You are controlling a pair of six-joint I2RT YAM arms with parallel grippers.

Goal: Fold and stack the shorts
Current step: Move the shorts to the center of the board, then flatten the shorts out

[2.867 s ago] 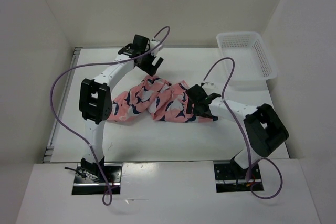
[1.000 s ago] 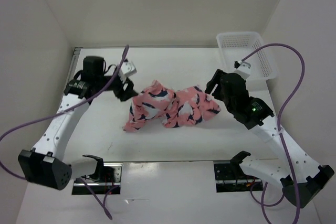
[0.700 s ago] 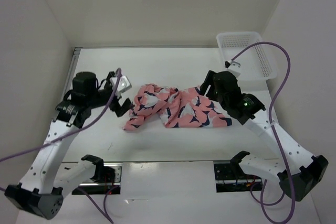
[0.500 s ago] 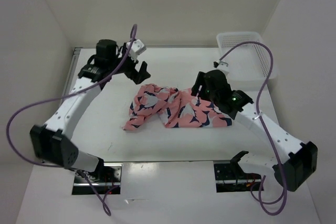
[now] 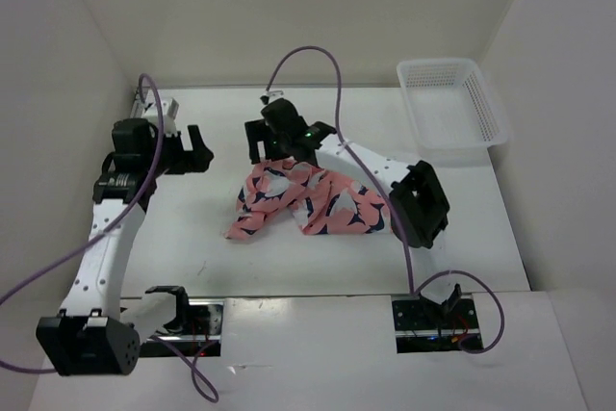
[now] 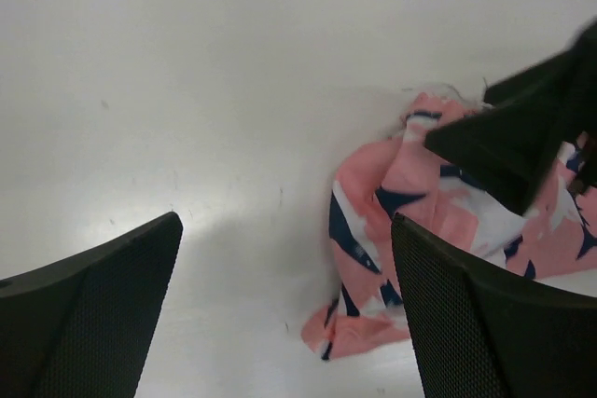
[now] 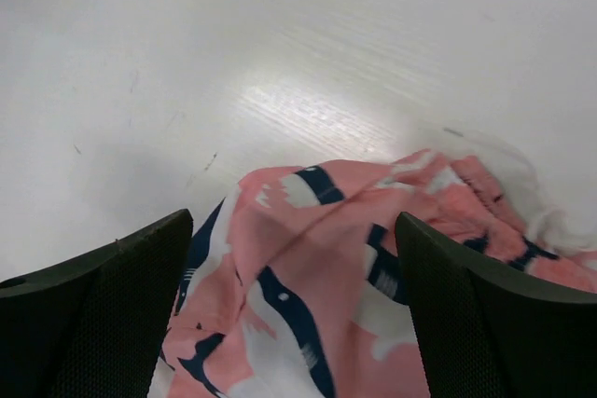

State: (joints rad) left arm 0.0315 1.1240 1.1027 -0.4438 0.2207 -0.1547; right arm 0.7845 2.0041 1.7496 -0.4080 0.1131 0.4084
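salmon-pink fabric shorts printed with navy-and-white sharks lie crumpled in a long bunch on the white table. a white mesh plastic basket stands well right of the shorts and beyond them. the left gripper hangs to the left of the shorts, clear of them. the right gripper is over their far left end. only this top view shows the basket and both arms whole.

the left wrist view has the left gripper spread wide over bare table, with the shorts ahead to its right and the right arm's dark shape over them.

the right wrist view has the right gripper also spread wide, its fingers in the air well above the shorts, gripping nothing.

half a second before, the left gripper was beyond the shorts' left end and the right gripper was over their right half. the shorts have kept the same shape.
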